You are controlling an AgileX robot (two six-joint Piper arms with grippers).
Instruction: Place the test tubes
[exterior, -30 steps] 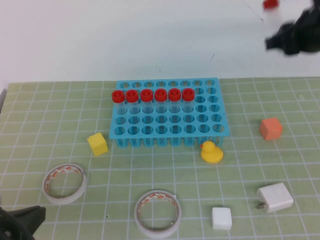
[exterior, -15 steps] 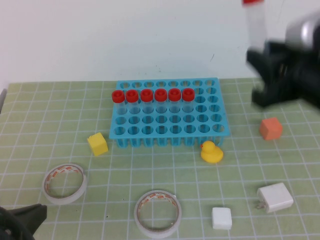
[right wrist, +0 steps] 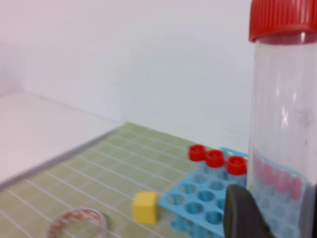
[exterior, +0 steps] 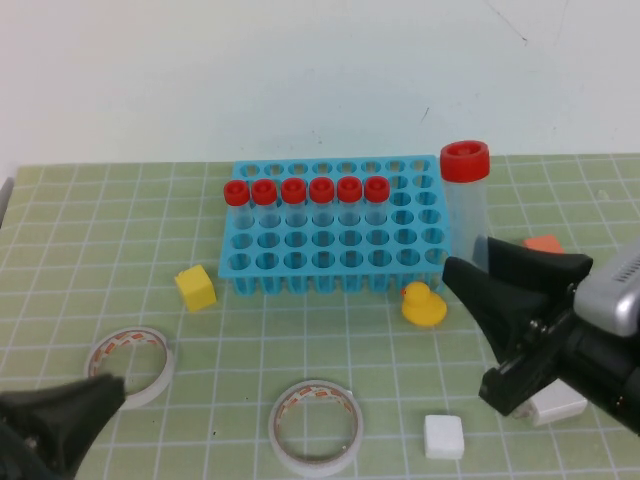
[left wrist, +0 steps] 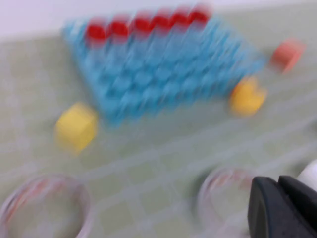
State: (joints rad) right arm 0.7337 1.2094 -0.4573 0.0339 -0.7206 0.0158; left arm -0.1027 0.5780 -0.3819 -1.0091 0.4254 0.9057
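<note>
Item, task piece: one clear test tube with red cap (exterior: pixel 466 200), upright, gripped at its lower part by the right gripper (exterior: pixel 487 300), whose jaws are closed partway around it. Both are at the right of the scene, and the tube shows just beside the right end of the rack. Item: blue tube rack (exterior: pixel 340 262), centre-far on the green gridded mat (exterior: pixel 80 230). It carries a row of six red-capped tubes (exterior: pixel 305 195) in its second-farthest line of holes, filled from the left end. Item: left gripper (exterior: pixel 100 395), at the near left corner, fingers pressed together and holding nothing, its tip just beside a tape roll. Sundries: yellow cube (exterior: pixel 195 288) near the rack's left near corner; yellow duck (exterior: pixel 423 304) near its right near corner; orange cube (exterior: pixel 545 243) to the right, partly hidden behind the right gripper; two tape rolls, one near left (exterior: pixel 128 366), one near centre (exterior: pixel 315 425); white cube (exterior: pixel 443 437) near right; white plug adapter (exterior: pixel 560 403), mostly hidden under the right gripper.
</note>
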